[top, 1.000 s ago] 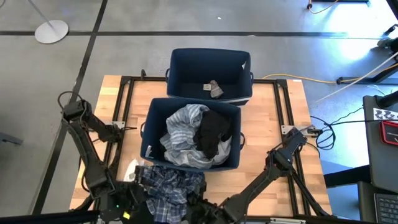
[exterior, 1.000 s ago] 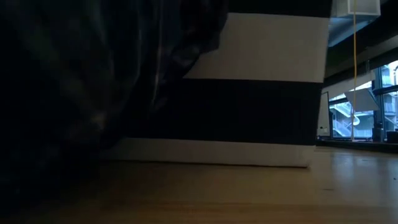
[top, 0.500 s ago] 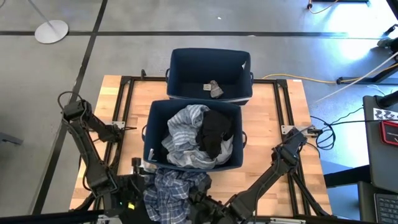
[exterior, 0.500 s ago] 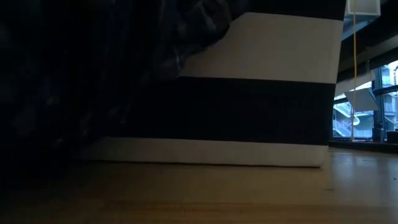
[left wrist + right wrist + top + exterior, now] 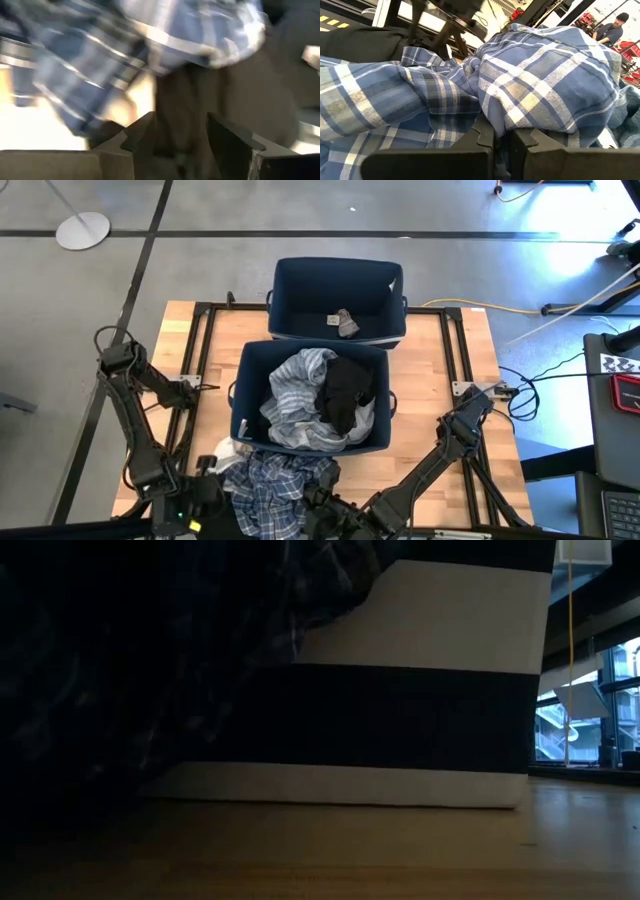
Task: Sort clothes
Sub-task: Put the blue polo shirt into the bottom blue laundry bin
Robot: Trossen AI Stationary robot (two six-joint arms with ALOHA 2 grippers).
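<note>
The dark blue plaid shirt [image 5: 285, 485] hangs bunched at the lower centre of the high view, over the wooden counter [image 5: 455, 365] just below the nearer navy bin [image 5: 240, 395], its upper edge touching the bin's front wall. The right gripper [image 5: 501, 137] sits at its right side, jaws closed on a fold of the plaid cloth. The left gripper [image 5: 177, 132] is at lower left beside the shirt, jaws parted, nothing clearly between them. In the nearer bin lie a pale striped garment [image 5: 295, 395] and a black garment [image 5: 347, 390]; a small brown-grey piece [image 5: 346, 322] rests in the farther bin [image 5: 290, 290]. A white piece [image 5: 228, 450] shows just left of the shirt.
</note>
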